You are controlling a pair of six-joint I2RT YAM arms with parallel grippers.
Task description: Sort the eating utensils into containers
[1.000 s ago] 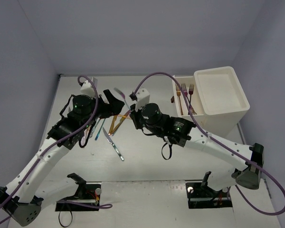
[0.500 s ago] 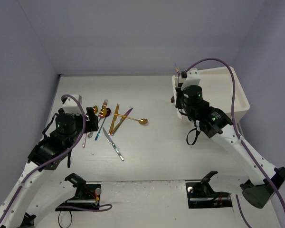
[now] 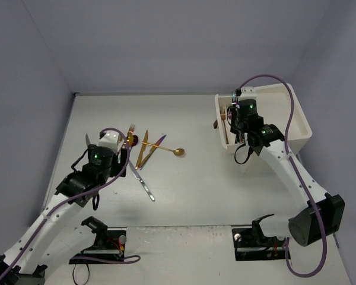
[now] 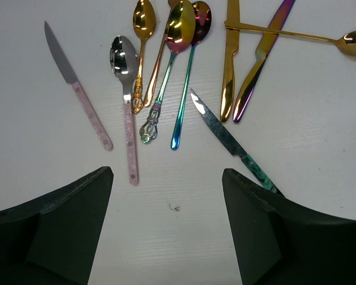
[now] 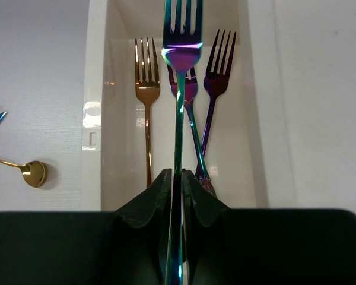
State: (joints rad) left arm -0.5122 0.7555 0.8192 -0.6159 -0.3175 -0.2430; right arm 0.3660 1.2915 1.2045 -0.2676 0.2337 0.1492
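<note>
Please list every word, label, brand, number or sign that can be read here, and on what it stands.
None can be read.
The utensils, the drawer and the arms bear no legible text.
A small square mark on the drawer's wall is too blurred to read.

The pale table carries a loose cluster of spoons and knives left of centre, a gold spoon rightmost among them, and a white drawer unit at the far right.
</note>
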